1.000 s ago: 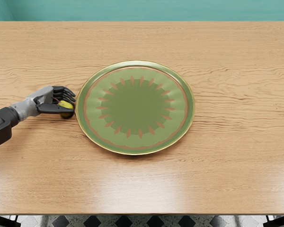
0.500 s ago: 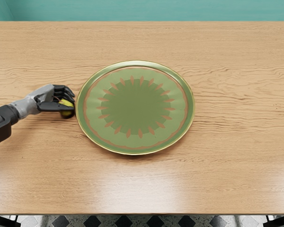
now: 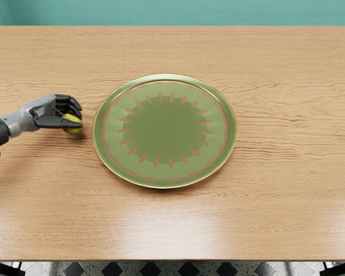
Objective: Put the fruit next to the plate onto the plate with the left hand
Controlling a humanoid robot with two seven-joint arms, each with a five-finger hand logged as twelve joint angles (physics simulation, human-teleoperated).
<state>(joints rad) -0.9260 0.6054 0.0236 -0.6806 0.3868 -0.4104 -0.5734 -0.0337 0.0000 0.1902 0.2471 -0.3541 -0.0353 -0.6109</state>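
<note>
A small yellow-green fruit (image 3: 73, 123) is held in my left hand (image 3: 66, 115), whose dark fingers curl over its top with the thumb under them. Hand and fruit hover just left of the plate (image 3: 218, 98), a round green plate with a gold rim and an orange sunburst pattern, lying at the table's middle. A narrow gap of wood separates the fruit from the plate's left rim. Most of the fruit is hidden by the fingers. My grey left forearm reaches in from the left edge. No right arm shows.
The wooden table (image 3: 287, 201) stretches wide on every side of the plate. A teal wall runs along the back, and a checkered floor shows below the front edge.
My left hand, with the fruit in it, has drawn left and slightly up, away from the plate's rim. The plate has stayed still.
</note>
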